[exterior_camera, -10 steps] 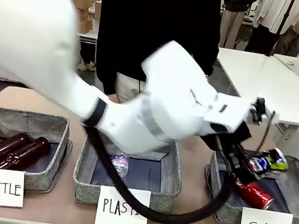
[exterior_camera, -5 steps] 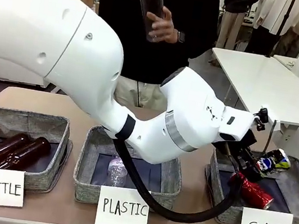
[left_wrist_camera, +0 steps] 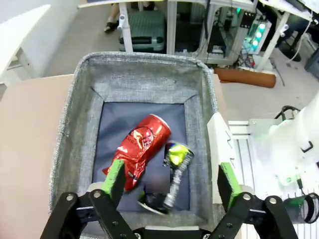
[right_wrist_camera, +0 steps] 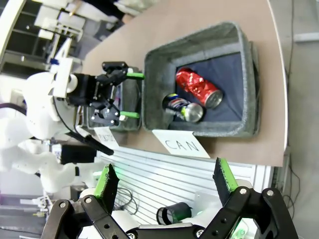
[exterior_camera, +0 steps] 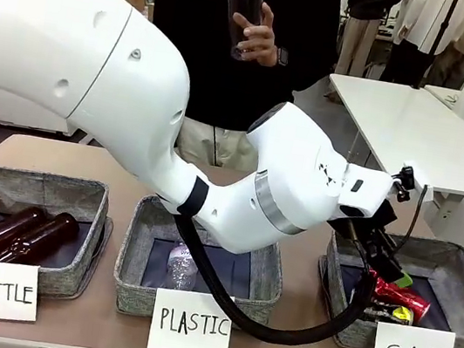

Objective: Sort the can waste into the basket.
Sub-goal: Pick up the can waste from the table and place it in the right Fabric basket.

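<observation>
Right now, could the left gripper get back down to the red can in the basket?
Probably yes. The left gripper hangs open right above the basket, and the red can lies uncovered on the lining beside the black can.

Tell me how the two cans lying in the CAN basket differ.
The red can is shiny red and crumpled along its body; the black can is dark with green-yellow print. In the left wrist view the red can looks larger and lies on a slant across the basket floor, while the black can lies beside it, nearer the front wall. Both are metal drink cans on their sides, free of either gripper.
</observation>
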### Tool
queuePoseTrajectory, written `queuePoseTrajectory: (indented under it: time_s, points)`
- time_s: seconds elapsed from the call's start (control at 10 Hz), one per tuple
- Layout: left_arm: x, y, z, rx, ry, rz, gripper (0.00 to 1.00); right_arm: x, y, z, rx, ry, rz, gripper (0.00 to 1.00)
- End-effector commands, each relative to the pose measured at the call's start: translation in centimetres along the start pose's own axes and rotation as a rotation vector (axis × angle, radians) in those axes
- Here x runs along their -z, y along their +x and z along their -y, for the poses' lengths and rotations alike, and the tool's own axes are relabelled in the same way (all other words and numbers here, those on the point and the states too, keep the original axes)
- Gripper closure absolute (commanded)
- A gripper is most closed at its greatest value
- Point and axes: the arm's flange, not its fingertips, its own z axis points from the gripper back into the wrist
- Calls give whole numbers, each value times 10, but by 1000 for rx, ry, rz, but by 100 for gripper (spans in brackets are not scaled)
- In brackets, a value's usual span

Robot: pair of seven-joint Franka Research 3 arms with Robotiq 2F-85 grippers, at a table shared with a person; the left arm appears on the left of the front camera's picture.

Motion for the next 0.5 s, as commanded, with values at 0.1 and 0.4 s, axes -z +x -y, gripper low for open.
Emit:
queuePoseTrajectory:
  time_s: [0.1, 0.4]
  points:
    - [-35, 3, 0, -72, 60, -67, 0, -1, 1, -3, 19, -2, 12, 0]
    - [-196, 7, 8, -354, 105, -98, 0, -24, 12, -9, -42, -12, 43, 0]
